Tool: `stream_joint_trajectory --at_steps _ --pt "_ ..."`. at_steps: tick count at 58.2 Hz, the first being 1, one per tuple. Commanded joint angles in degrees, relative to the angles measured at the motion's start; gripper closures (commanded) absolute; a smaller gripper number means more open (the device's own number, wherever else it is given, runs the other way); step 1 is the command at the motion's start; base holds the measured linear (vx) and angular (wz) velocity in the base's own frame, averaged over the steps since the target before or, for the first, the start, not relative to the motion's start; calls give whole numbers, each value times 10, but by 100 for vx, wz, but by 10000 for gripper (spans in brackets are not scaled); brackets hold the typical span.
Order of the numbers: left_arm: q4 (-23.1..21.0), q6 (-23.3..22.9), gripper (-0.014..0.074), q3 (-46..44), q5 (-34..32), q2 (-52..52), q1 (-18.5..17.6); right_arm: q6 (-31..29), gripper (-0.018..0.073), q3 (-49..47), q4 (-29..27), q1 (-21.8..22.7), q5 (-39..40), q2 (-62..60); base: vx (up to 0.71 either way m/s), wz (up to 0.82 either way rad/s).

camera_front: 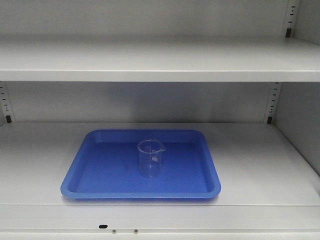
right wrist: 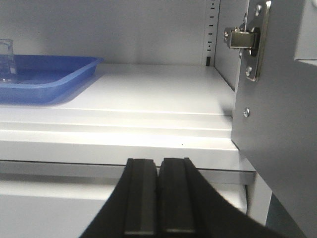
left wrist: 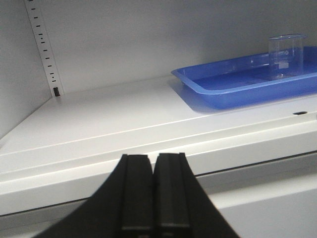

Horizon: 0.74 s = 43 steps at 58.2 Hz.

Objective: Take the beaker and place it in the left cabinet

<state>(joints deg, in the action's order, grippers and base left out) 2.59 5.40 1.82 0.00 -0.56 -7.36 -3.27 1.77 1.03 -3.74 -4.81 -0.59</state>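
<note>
Exterior front-facing view: the left cabinet point(camera_front: 150, 60) fills the frame, a light grey metal unit with wide horizontal shelves and slotted uprights point(camera_front: 272, 102) at the back corners. On the lower shelf point(camera_front: 260, 160) lies a blue tray point(camera_front: 100, 170), set slightly left of the shelf's centre, its front rim near the shelf's front edge and its back rim close to the back wall. The beaker point(camera_front: 150, 158) stands upright inside the tray, on the tray floor near its centre, with the pour spout toward the tray's right rim.

Left wrist view: the left gripper point(left wrist: 153, 198) hangs in front of the shelf's front edge, toward its left end, jaws pressed together with nothing between them. The tray and beaker sit well apart from it.

Right wrist view: the right gripper point(right wrist: 158, 198) hangs below the shelf's front edge, near the right-hand door hinge point(right wrist: 245, 39), jaws likewise clenched on nothing.
</note>
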Motion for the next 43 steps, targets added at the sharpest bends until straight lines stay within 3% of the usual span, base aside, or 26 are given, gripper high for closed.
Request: stream_joint_trajectory --at_steps 1,43 --pt "-2 -2 595 9 -43 -11 0 -4 561 3 6 3 43 -8 0 0" --pt "-2 -2 595 9 -43 -11 0 -4 561 3 6 3 43 -8 0 0"
